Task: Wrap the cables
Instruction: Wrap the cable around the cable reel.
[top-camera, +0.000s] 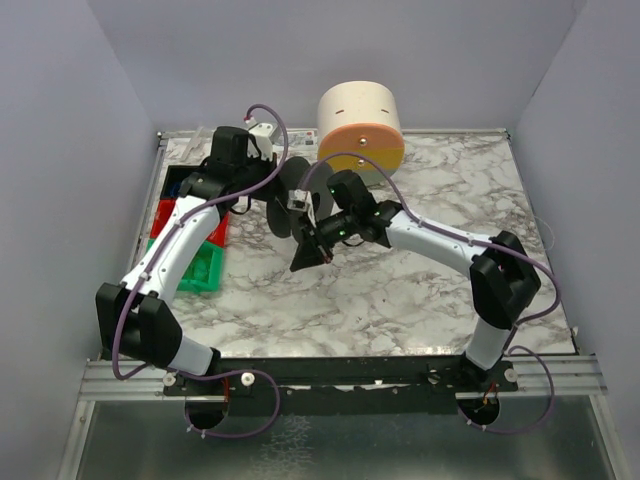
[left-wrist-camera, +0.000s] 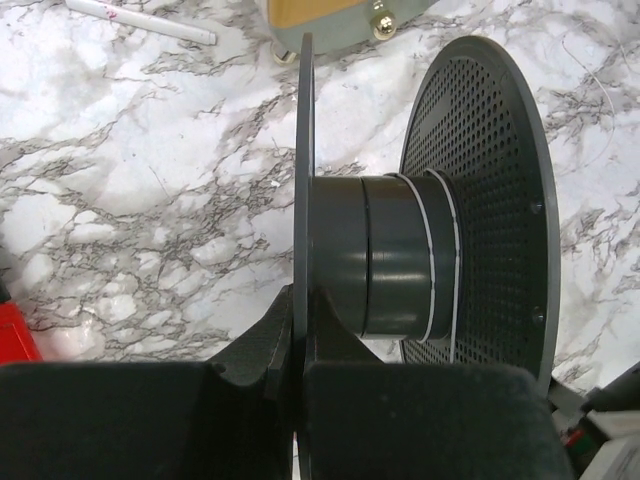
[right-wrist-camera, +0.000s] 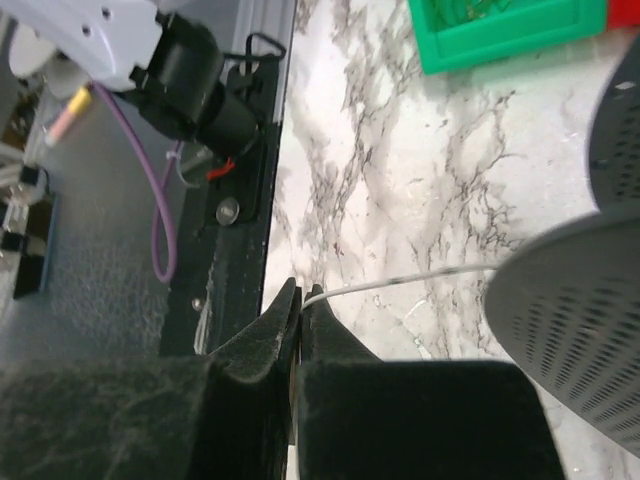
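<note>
**Q:** What sat closest to the lens?

**A:** The right gripper, its dark jaws pressed together on the cable, a hair-thin pale strand pinched at the fingertips. From there the strand ran almost straight to the perforated flange of the dark grey spool, which stood just on the far side of the claw.

**Q:** And the other claw?

**A:** The left gripper was clamped on the rim of the spool's thin solid flange, keeping the spool on edge at the marble table. Whether the spool rested on the table or hung just above it could not be told.

**Q:** How far along was the wrapping?

**A:** Early, by the look of it. Only two pale turns lay around the hub, close against the perforated flange, and the rest of the hub showed bare. How much cable lay loose could not be told. Winding on more turns appeared to be the work left.
</note>
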